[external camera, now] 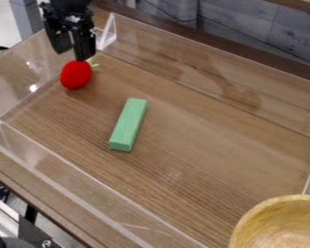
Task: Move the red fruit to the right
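One pale yellow bowl, partly cut off, occupies the lower right corner, nearest us. Beyond it we see the green block lying lengthwise on the brown wooden table, near the middle. Farther back and to the left of the block lies the red fruit, its pale leafy tuft pointing to the right. Just behind the fruit we find the dark gripper, its jaws parted and released, with the fruit at their tips; whether they touch it we cannot tell.
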`<action>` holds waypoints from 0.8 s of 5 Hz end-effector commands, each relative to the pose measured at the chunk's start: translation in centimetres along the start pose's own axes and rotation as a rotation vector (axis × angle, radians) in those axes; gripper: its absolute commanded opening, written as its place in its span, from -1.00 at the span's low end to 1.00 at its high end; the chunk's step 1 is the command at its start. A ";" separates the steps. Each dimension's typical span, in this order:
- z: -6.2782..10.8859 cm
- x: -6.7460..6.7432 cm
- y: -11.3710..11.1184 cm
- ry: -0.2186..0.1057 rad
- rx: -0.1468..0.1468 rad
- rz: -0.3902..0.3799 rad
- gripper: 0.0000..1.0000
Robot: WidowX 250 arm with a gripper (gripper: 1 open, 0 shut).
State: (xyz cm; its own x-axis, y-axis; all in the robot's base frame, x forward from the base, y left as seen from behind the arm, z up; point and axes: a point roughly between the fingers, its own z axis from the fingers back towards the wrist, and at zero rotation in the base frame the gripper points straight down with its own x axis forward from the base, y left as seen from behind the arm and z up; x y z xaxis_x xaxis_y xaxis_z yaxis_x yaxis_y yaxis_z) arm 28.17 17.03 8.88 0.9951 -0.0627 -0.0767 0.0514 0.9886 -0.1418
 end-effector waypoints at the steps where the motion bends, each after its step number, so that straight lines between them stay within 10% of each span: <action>1: 1.6 0.6 1.0 -0.072 0.025 0.014 1.00; 4: 0.1 1.0 2.4 -0.094 -0.010 -0.008 1.00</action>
State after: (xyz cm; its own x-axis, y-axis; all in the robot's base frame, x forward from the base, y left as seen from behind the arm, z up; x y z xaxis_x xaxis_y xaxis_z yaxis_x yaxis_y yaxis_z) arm 28.81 18.37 6.63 0.9969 -0.0693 -0.0375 0.0608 0.9792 -0.1937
